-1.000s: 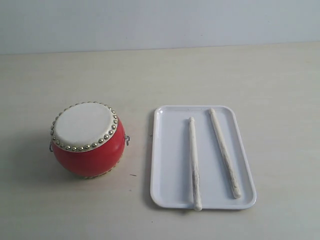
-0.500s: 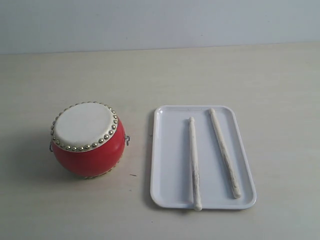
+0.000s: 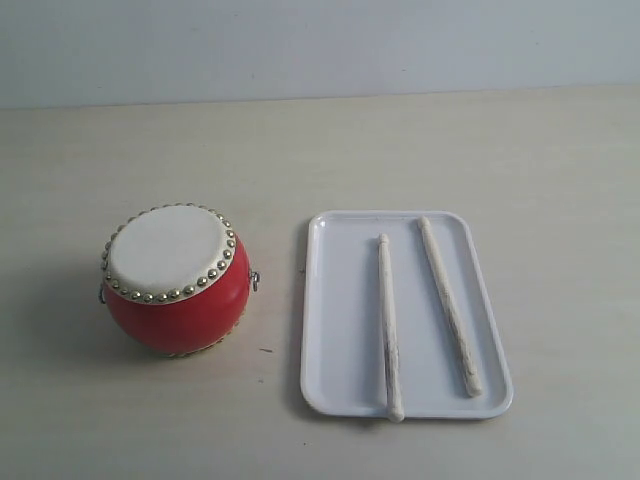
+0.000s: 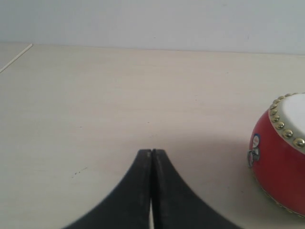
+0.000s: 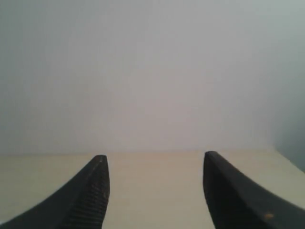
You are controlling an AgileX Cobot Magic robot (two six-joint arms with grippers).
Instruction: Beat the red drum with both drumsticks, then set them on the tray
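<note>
The red drum (image 3: pixel 175 278) with its cream skin and brass studs stands on the table at the left of the exterior view. To its right lies the white tray (image 3: pixel 330 300), and both drumsticks rest on it lengthwise: one (image 3: pixel 388 322) overhanging the near rim, the other (image 3: pixel 448 303) beside it. Neither arm shows in the exterior view. In the left wrist view my left gripper (image 4: pixel 151 151) is shut with nothing in it, and the red drum (image 4: pixel 281 152) sits off to one side. My right gripper (image 5: pixel 155 162) is open and empty, facing bare table and wall.
A pale wall (image 3: pixel 320 45) rises behind the beige table (image 3: pixel 320 150). A thin pale line (image 4: pixel 16 57) marks the table's far corner in the left wrist view.
</note>
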